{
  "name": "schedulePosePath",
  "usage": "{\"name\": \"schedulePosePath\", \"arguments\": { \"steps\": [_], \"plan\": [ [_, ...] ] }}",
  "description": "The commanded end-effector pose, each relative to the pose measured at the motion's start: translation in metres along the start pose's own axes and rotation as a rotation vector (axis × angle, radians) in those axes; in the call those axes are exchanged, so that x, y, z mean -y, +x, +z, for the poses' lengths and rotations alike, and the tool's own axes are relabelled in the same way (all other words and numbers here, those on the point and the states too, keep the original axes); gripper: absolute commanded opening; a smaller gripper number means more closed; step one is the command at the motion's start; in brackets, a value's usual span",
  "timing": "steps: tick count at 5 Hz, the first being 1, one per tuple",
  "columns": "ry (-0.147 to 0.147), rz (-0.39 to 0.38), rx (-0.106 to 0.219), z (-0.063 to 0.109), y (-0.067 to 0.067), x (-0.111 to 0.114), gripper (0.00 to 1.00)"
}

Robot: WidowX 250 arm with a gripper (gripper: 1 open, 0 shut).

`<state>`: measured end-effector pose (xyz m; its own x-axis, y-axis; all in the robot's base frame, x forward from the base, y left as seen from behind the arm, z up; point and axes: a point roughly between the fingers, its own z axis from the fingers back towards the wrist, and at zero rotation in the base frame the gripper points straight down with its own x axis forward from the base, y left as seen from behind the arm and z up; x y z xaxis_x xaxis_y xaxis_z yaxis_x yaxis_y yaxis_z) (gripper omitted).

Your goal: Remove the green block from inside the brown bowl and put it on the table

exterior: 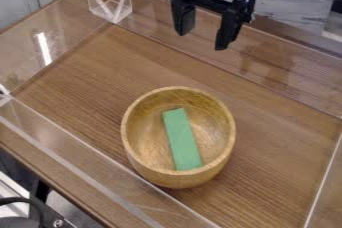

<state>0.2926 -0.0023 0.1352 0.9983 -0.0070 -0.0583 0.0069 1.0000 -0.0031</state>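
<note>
My pincer (pixel 210 27) hangs at the top of the view, fingers spread apart and pointing down, nothing between them. It's well above the surface (pixel 94 67) and well apart from the bowl (pixel 179 136).

The green block (pixel 181 138) lies flat on the bowl's floor, roughly centred, not touching the rim as far as I can see. From my pincer it sits toward the near edge of the view and slightly left, so the coming move is mostly toward the camera and then down into the bowl.

The block's long axis runs almost away-and-toward the camera, with a slight lean: the far end sits a little left, the near end a little right. My two fingers look set side by side across the view (hard to be sure of the exact angle from here), which would put them across the block's narrow width. I judge that's about the right alignment, maybe with a small twist to match the lean.

One risk: the bowl's thick rim and curved wall leave limited room beside the block, and the block is flat, so my fingers need to reach nearly to the bowl floor to get purchase.

There's bare surface on all sides of the bowl for the drop-off.
</note>
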Motion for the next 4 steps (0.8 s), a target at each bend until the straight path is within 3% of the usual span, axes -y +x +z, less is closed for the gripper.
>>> {"name": "schedulePosePath", "arguments": {
  "steps": [1,2,3,4],
  "plan": [
    [-0.009,0.044,-0.018,-0.015,-0.002,0.007,1.00],
    [-0.027,0.206,0.014,-0.005,-0.032,0.012,1.00],
    [-0.039,0.342,0.045,-0.005,-0.050,0.022,1.00],
    [-0.045,0.419,0.046,-0.012,-0.056,0.027,1.00]
  ]
}}
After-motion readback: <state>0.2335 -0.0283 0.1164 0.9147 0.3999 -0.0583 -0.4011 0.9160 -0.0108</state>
